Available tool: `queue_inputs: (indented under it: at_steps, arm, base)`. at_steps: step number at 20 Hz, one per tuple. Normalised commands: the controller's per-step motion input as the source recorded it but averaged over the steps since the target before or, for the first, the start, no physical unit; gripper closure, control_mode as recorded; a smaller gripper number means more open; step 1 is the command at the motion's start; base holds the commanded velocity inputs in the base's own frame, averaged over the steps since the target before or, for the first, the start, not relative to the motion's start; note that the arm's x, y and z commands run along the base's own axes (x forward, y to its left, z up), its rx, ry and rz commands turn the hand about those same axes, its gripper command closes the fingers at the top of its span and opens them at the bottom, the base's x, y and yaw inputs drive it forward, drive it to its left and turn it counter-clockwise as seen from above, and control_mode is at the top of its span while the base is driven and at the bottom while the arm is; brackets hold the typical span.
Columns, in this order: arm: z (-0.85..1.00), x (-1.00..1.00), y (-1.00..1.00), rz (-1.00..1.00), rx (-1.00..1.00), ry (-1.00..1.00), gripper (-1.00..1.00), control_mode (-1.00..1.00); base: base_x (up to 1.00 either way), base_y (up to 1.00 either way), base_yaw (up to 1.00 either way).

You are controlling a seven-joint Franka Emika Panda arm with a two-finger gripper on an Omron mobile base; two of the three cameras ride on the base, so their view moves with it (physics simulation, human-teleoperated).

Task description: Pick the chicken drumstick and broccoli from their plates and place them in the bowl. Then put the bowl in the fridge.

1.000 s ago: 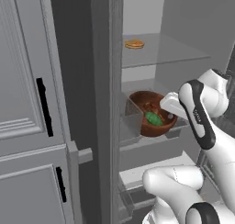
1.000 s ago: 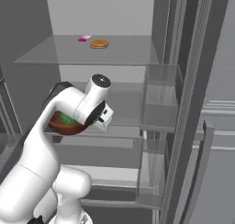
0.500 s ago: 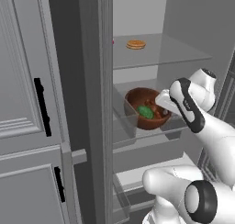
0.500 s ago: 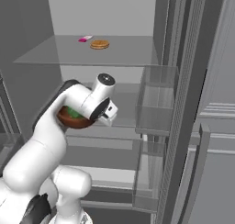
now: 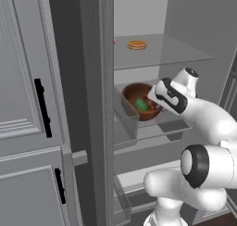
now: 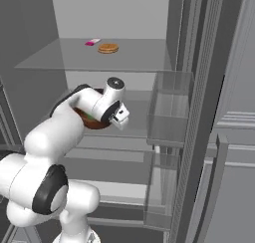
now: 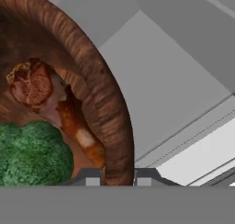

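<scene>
We see the bowl (image 5: 140, 106) held above the middle glass shelf (image 5: 178, 123) inside the fridge (image 5: 88, 104), with the broccoli (image 7: 32, 152) and drumstick (image 7: 50, 101) in it. Our gripper (image 7: 118, 178) pinches the bowl's rim between narrow fingers. A burger (image 6: 108, 48) sits on the shelf above the bowl.

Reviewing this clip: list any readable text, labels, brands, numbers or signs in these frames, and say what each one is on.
None: no words, numbers, brands or signs can be read anywhere.
The fridge doors, shelves and walls are plain grey.
The bowl, the broccoli and the chicken drumstick carry no marks.
The small pink item beside the round brown food on the upper shelf is too small to show any print.
</scene>
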Motion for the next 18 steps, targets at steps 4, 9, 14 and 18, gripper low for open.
queue_inputs:
  at_steps: [4, 9, 14, 18]
  arm:
    - [-0.66, 0.31, 0.00, -0.12, 0.00, 0.00, 1.00, -1.00]
    - [-0.46, 0.71, 0.12, -0.12, 0.00, 0.00, 1.00, -1.00]
    - [-0.28, 0.91, 0.20, -0.12, 0.00, 0.00, 1.00, -1.00]
    - [-0.08, 0.41, 0.06, -0.09, 0.00, 0.00, -1.00, -1.00]
  base:
    - [0.00, 0.00, 0.00]
    - [0.00, 0.00, 0.00]
    - [0.00, 0.00, 0.00]
    - [0.00, 0.00, 0.00]
